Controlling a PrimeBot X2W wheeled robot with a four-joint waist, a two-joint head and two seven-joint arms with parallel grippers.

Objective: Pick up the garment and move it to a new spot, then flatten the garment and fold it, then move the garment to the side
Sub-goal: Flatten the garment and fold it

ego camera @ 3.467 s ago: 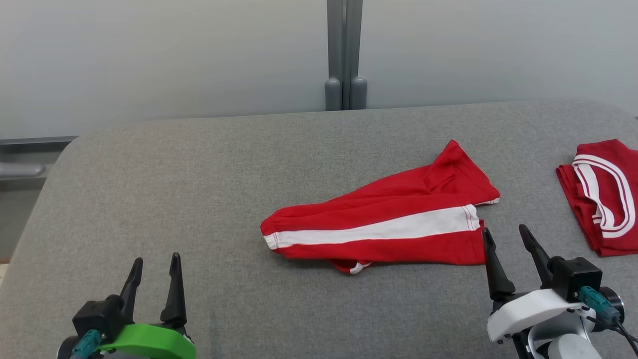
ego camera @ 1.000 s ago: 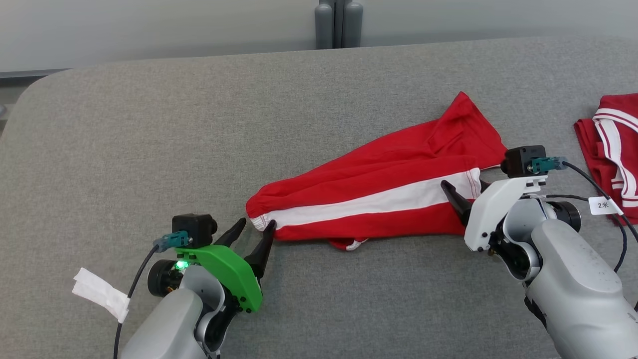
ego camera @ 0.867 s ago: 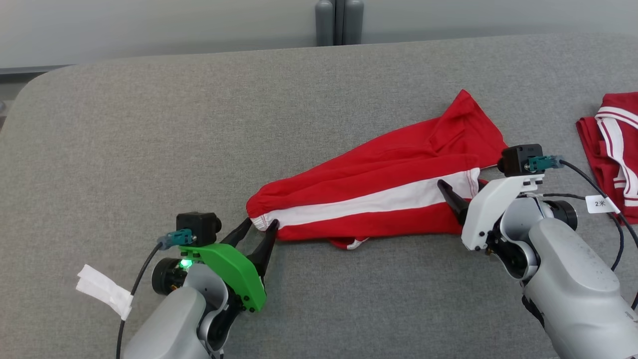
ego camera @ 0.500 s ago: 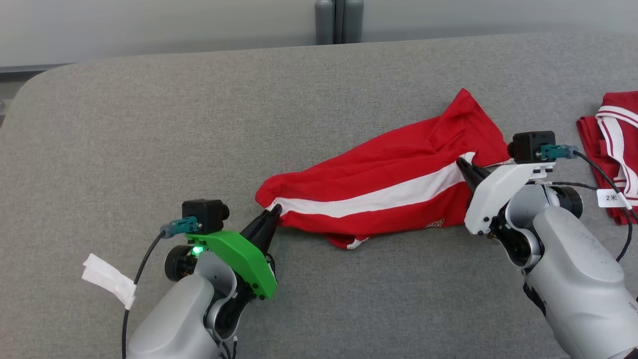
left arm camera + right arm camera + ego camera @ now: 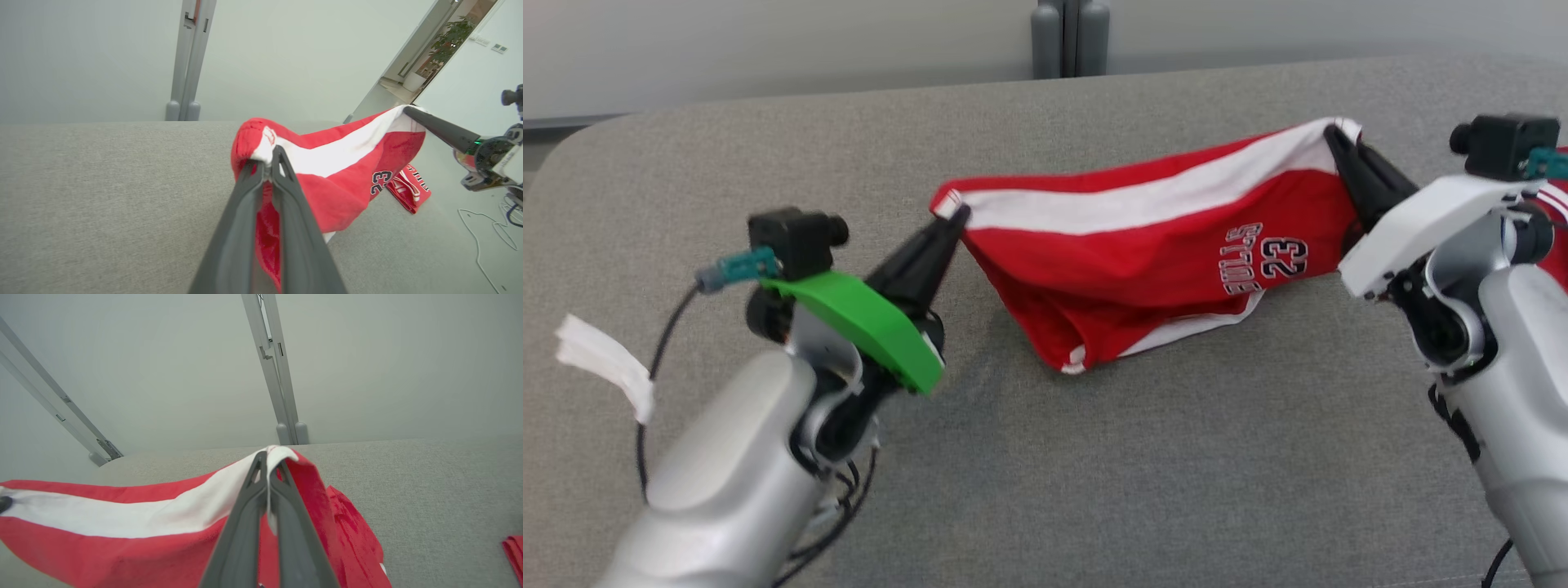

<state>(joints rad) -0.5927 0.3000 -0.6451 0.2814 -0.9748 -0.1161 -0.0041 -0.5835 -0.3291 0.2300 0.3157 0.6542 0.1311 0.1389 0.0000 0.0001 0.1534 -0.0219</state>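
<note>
The garment (image 5: 1143, 253) is a pair of red shorts with a white side stripe and the number 23; it hangs above the grey table (image 5: 1094, 490), stretched between both arms. My left gripper (image 5: 956, 216) is shut on its left end by the white cuff, and the left wrist view shows that pinch (image 5: 270, 157) with the red cloth (image 5: 335, 188) sagging beyond. My right gripper (image 5: 1331, 135) is shut on the right end of the stripe, with the grip (image 5: 267, 457) in the right wrist view and cloth (image 5: 122, 531) trailing left. The lower edge of the shorts touches the table.
A second red and white garment (image 5: 408, 192) lies folded at the table's right, partly behind my right arm (image 5: 1486, 269). A white tag (image 5: 605, 359) hangs from the left arm's cable. A grey post (image 5: 1070, 37) stands behind the table's far edge.
Both grippers closed on the ends of the shorts, then lifted them off the table and carried them farther from me, so the printed number side now faces the head camera.
</note>
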